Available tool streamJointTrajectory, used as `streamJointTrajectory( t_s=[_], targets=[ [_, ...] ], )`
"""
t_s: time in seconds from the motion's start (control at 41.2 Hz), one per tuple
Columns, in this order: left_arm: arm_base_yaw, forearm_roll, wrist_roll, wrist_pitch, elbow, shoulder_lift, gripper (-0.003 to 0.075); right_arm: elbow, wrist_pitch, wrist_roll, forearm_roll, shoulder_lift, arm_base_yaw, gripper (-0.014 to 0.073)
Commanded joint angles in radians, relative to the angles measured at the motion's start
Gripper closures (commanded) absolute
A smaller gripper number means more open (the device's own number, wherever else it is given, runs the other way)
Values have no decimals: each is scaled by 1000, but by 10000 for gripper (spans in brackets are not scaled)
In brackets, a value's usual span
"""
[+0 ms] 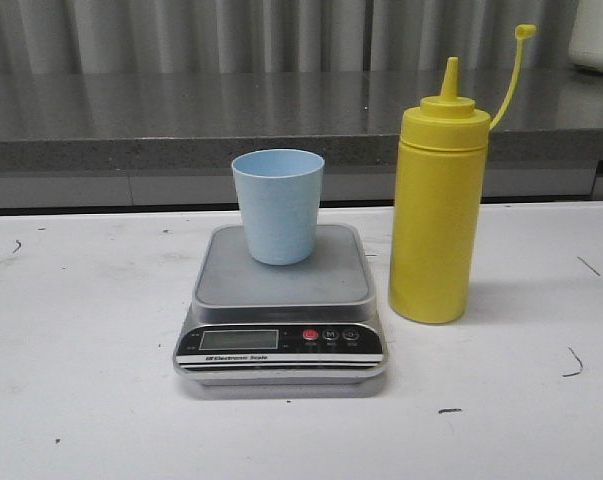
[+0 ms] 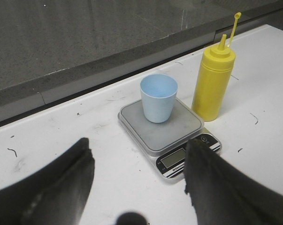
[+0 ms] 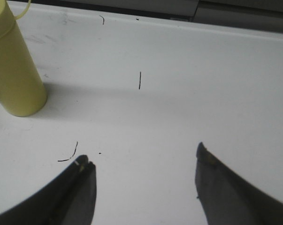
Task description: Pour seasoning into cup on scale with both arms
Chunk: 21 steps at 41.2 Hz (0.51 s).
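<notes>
White scuffed table (image 1: 81, 400) — grey stone ledge (image 1: 181, 120) behind | pleated curtain (image 1: 181, 35)

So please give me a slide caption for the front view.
Pale blue cup upright on the scale; yellow seasoning bottle standing beside it, uncapped.

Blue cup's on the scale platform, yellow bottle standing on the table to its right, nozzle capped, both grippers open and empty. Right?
One thing is wrong: the nozzle is uncapped. In the front view the yellow bottle has its cap dangling off the strap, above and to the side. The rest holds: cup on scale, left gripper and right gripper open and empty.
</notes>
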<state>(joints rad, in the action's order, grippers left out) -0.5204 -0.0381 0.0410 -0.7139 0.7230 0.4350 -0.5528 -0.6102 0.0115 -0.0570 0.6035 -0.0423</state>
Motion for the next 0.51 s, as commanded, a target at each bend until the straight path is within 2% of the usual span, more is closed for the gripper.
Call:
streamJointTrajectory(
  t_s=[0.0, 0.121, 0.267, 0.486],
  targets=[
    [2, -5, -6, 87, 24, 7, 301, -33, 85, -12, 1, 7, 6, 114],
    [2, -5, -6, 87, 24, 7, 301, -33, 81, -20, 21, 8, -22, 88],
    [2, -5, -6, 87, 24, 7, 301, -34, 81, -56, 21, 8, -83, -23],
    [2, -5, -6, 87, 24, 7, 301, -45, 69, -56, 63, 32, -149, -20]
  ],
)
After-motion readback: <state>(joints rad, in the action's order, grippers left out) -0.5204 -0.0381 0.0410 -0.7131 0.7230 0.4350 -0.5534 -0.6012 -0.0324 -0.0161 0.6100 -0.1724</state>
